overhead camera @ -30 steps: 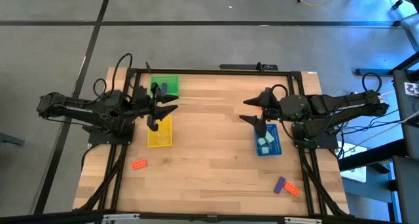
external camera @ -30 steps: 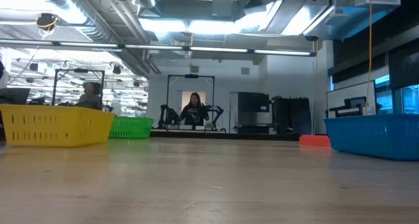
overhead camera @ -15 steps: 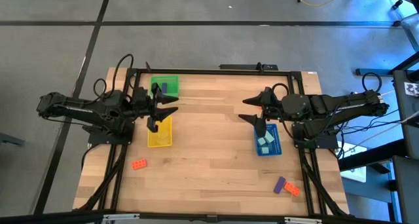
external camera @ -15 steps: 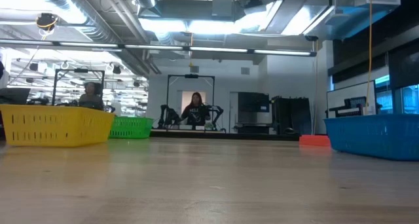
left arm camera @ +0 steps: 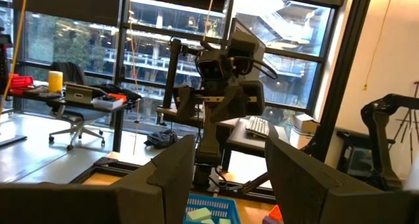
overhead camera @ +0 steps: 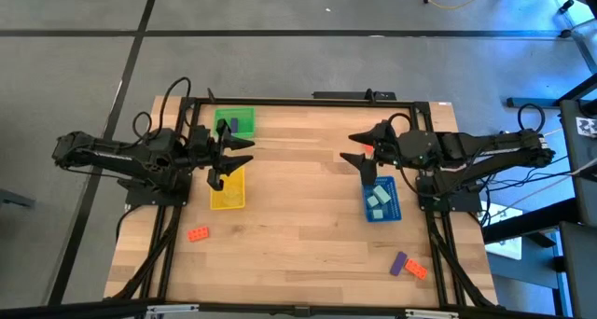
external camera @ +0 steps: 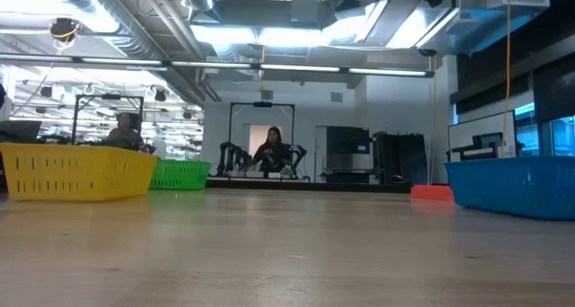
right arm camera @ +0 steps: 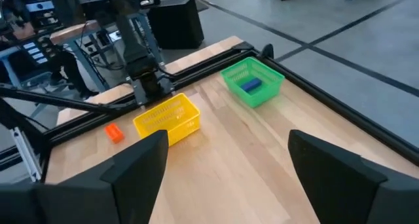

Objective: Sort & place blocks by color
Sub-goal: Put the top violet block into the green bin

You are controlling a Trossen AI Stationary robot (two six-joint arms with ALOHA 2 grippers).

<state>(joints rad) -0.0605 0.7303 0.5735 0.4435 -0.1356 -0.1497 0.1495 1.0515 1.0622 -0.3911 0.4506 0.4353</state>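
Note:
In the high view my left gripper (overhead camera: 248,150) hangs open between the green tray (overhead camera: 234,120) and the yellow tray (overhead camera: 228,190). My right gripper (overhead camera: 346,148) hangs open beside the blue tray (overhead camera: 381,201), which holds light teal blocks (overhead camera: 378,200). A dark blue block (overhead camera: 234,126) lies in the green tray. An orange block (overhead camera: 198,233) lies flat on the table near the left. A purple block (overhead camera: 398,263) and an orange block (overhead camera: 416,270) lie near the right corner. Another orange block (external camera: 432,192) rests by the blue tray. Neither gripper shows in the low view.
The three trays stand on the wooden table (overhead camera: 298,226): green at the far left, yellow (external camera: 76,171) just nearer, blue (external camera: 512,186) at the right. Black frame rails (overhead camera: 298,102) run along the table's edges. A person (external camera: 272,150) stands far behind the table.
My right gripper has shifted a little toward the table's far edge and stayed open. My left arm has kept still, and no block has moved.

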